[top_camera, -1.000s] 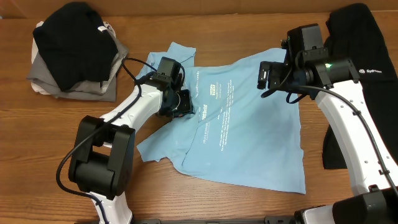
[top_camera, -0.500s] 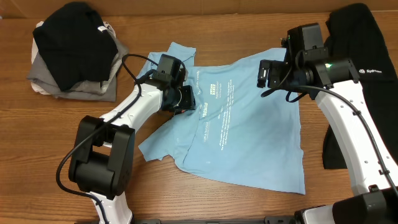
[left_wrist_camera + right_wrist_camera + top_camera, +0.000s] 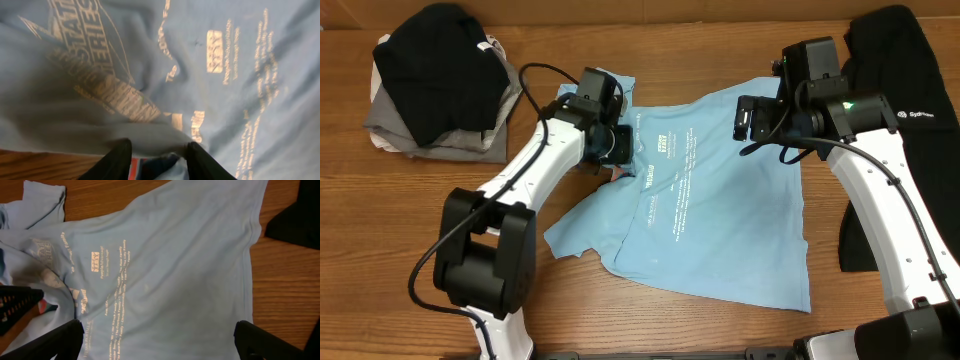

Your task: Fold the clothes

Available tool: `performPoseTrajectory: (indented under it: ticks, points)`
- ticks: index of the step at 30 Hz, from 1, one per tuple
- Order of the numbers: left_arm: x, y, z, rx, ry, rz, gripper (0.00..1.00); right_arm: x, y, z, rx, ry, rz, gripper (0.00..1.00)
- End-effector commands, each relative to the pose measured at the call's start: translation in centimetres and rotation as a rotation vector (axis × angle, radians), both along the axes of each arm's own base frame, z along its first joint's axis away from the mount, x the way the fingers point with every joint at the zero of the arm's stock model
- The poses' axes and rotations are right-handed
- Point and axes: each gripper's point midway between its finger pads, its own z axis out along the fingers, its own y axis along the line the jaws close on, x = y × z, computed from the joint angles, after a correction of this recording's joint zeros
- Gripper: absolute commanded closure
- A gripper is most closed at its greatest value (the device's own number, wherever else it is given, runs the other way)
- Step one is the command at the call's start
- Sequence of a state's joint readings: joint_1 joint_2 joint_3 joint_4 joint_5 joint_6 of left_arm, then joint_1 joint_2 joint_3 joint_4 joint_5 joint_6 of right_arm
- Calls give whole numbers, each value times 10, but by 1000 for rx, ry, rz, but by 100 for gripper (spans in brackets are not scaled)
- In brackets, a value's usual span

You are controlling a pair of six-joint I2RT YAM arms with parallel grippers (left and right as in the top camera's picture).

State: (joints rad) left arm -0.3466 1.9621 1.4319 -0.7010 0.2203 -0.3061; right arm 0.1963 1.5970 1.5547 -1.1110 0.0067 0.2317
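Note:
The sky-blue T-shirt [image 3: 720, 220] with white print lies spread on the wooden table, its left side rumpled and folded over. My left gripper [image 3: 616, 150] is at the shirt's upper left, near the sleeve [image 3: 608, 84]. In the left wrist view the gripper [image 3: 157, 156] is partly open at a bunched fold of the T-shirt [image 3: 210, 75], with its black fingertips [image 3: 117, 159] uncovered. My right gripper [image 3: 750, 120] hovers over the shirt's upper right. In the right wrist view this gripper [image 3: 160, 340] is wide open and empty above the shirt [image 3: 175, 265].
A pile of folded grey and black garments [image 3: 440, 80] sits at the back left. A black garment with a small white logo [image 3: 905, 70] lies along the right edge and also shows in the right wrist view [image 3: 295, 220]. Bare wood [image 3: 400, 220] lies at the front left.
My left gripper has moved away from me, towards the sleeve, leaving the fold of the shirt nearly in place. The right arm has stayed still.

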Motion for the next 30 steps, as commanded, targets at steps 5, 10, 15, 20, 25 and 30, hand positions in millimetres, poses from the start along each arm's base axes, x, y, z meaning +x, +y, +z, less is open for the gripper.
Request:
performPoseTrajectory:
  ticks: [5,10,15,20,25,30]
  points:
    - [-6,-6,-16,47,26,-55,64,-1,-1,3,4,-10,-4,0]
    - [-7,-6,-8,47,31,-55,66,-1,-1,3,4,-10,-4,0]
    - [-16,-3,11,69,83,-62,66,-2,-1,3,3,-6,-4,0]
    - [-22,-3,1,91,94,-74,66,-2,-1,3,3,-7,-4,0]
    - [-20,-11,-8,88,68,-91,69,-2,-1,3,3,-6,-4,0]
    - [-11,-15,-7,95,26,-93,68,-3,-1,2,2,-2,-4,0]
